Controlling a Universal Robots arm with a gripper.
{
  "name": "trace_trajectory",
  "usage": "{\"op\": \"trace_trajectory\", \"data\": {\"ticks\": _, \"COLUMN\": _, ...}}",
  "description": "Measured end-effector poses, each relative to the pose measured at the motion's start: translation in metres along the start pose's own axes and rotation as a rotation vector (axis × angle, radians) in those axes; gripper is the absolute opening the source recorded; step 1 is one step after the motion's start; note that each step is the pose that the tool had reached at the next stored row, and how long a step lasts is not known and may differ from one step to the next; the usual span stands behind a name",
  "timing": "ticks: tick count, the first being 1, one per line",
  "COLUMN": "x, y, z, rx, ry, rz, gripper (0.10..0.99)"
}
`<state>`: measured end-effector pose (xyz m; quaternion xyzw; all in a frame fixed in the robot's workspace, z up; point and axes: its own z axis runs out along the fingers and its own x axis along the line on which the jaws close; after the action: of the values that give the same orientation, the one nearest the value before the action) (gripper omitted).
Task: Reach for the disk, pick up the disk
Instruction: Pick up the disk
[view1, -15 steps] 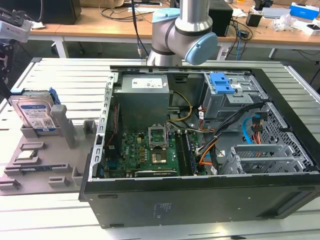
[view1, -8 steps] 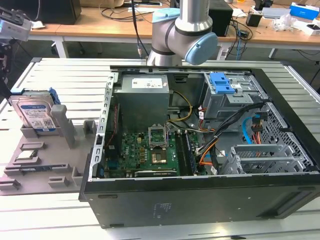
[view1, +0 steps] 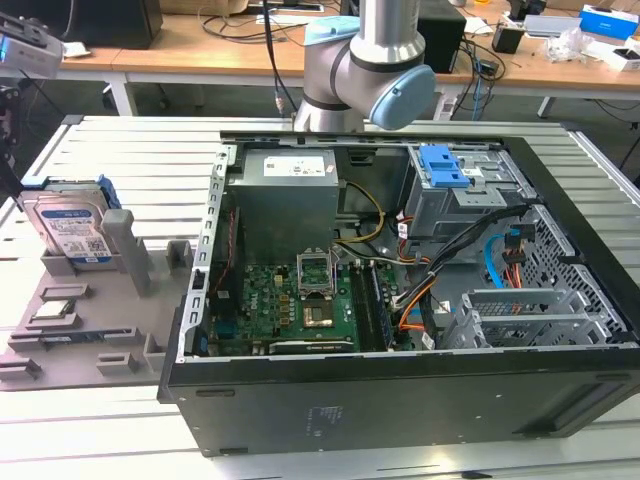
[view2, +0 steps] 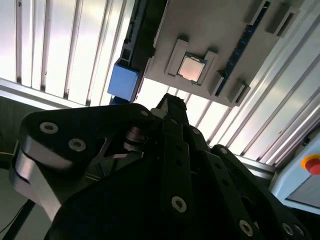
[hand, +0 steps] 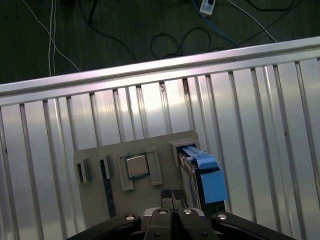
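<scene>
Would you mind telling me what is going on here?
The robot's hand hovers over the grey parts tray, shut and holding nothing. The disk stands on edge in a slot of that tray, close to the hand but not yet grasped. An opened computer case lies beside the tray.

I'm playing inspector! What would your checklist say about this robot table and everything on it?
Surface: ribbed metal table with a grey holder tray on it.
Job's things: the disk stands on edge in the tray, with blue side rails; not picked up.
Clutter: open computer case; processor chip and memory stick in the tray.
Grippers: the gripper is shut and empty, hovering over the tray beside the disk without touching it.
Cables: orange, blue and black wires inside the case; loose cords on the floor.
Surroundings: desks with boxes behind; a red button on a box beside the table.
</scene>
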<state>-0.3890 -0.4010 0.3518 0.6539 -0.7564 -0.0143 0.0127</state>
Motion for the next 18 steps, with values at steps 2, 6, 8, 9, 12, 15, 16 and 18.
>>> {"op": "trace_trajectory", "data": {"ticks": 2, "x": 0.0000, "y": 0.0000, "z": 0.0000, "rx": 0.000, "ry": 0.0005, "rz": -0.014, "gripper": 0.106}}
{"op": "trace_trajectory", "data": {"ticks": 6, "x": 0.0000, "y": 0.0000, "z": 0.0000, "rx": 0.000, "ry": 0.0016, "rz": -0.042, "gripper": 0.106}}
{"op": "trace_trajectory", "data": {"ticks": 8, "x": 0.0000, "y": 0.0000, "z": 0.0000, "rx": 0.000, "ry": 0.0020, "rz": -0.053, "gripper": 0.106}}
{"op": "trace_trajectory", "data": {"ticks": 9, "x": 0.0000, "y": 0.0000, "z": 0.0000, "rx": 0.000, "ry": 0.0023, "rz": -0.062, "gripper": 0.106}}
{"op": "trace_trajectory", "data": {"ticks": 12, "x": 0.0000, "y": 0.0000, "z": 0.0000, "rx": 0.000, "ry": 0.0030, "rz": -0.079, "gripper": 0.106}}
{"op": "trace_trajectory", "data": {"ticks": 15, "x": 0.0000, "y": 0.0000, "z": 0.0000, "rx": 0.000, "ry": 0.0035, "rz": -0.094, "gripper": 0.106}}
{"op": "trace_trajectory", "data": {"ticks": 16, "x": 0.0000, "y": 0.0000, "z": 0.0000, "rx": 0.000, "ry": 0.0039, "rz": -0.100, "gripper": 0.106}}
{"op": "trace_trajectory", "data": {"ticks": 18, "x": 0.0000, "y": 0.0000, "z": 0.0000, "rx": 0.000, "ry": 0.0044, "rz": -0.116, "gripper": 0.106}}
